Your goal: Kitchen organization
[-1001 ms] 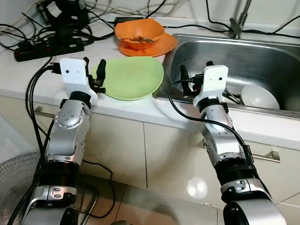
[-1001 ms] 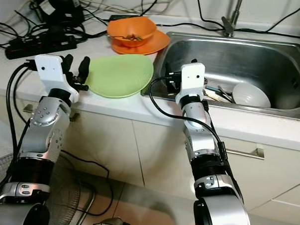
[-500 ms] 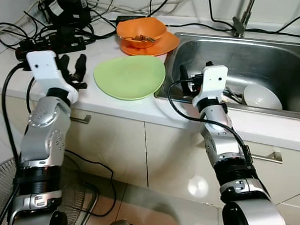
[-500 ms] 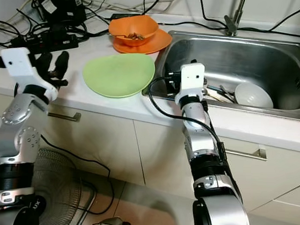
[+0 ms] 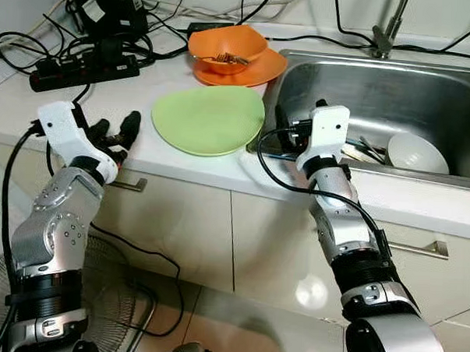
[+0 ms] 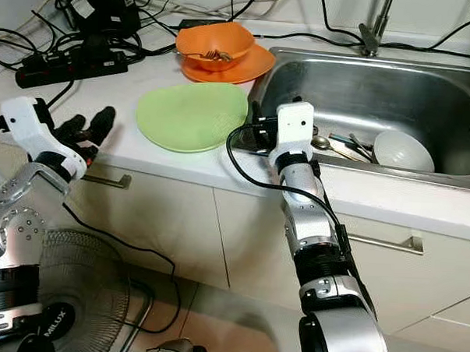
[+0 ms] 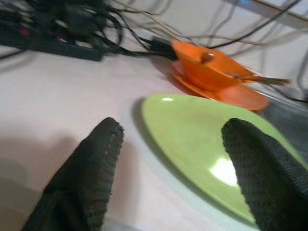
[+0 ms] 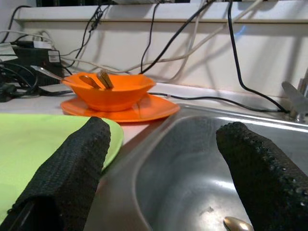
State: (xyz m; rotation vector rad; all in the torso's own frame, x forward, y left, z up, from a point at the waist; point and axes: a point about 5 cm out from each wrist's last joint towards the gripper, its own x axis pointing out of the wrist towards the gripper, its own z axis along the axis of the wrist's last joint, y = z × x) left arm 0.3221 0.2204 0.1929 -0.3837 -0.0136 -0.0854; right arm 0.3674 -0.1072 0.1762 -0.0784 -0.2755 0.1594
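Countertop [image 5: 173, 162]: left end effector [image 5: 118, 133] retreated from green plate [image 5: 209, 119].

The floor fan [image 6: 53, 324] bears a badge that reads "MILUX".

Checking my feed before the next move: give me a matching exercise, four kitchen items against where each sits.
1. flat light green plate
2. orange bowl
3. white bowl
4. black power strip

A. inside the steel sink
B. on an orange plate
C. counter's far left, among cables
D. on the counter beside the sink's rim

Pairs: 1-D, 2-B, 3-A, 4-C
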